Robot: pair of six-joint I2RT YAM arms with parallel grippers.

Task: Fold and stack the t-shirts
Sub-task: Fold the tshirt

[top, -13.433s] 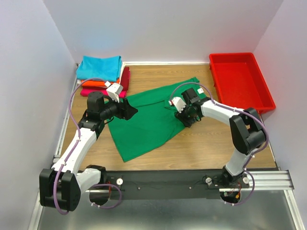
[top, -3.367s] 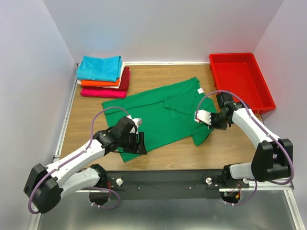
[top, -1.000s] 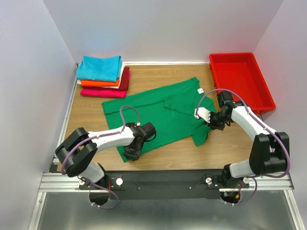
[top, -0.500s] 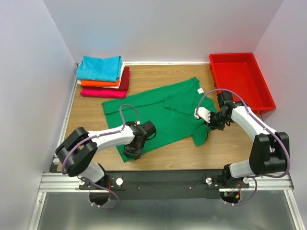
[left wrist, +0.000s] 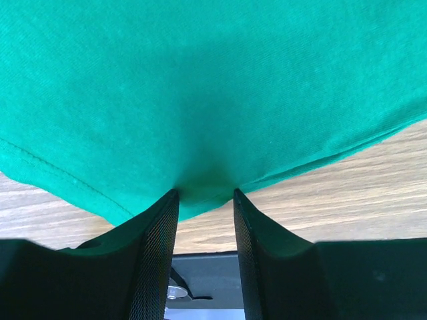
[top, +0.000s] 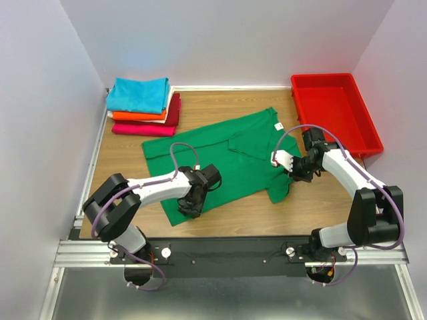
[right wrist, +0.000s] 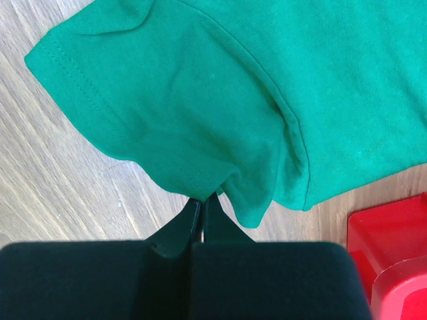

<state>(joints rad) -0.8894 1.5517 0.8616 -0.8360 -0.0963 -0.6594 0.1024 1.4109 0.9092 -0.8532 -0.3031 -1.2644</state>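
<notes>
We can read no text, brand, number or sign in any of the views. The one candidate is a small white label at the neck of the green t-shirt, seen from the top camera, and it is too small for us to make out any print. In both wrist views we see only plain green fabric and its stitched hems, with no lettering on them.

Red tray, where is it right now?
In the top view, the red tray sits at the far right corner of the table, against the right wall, just right of the green t-shirt without touching it.
</notes>
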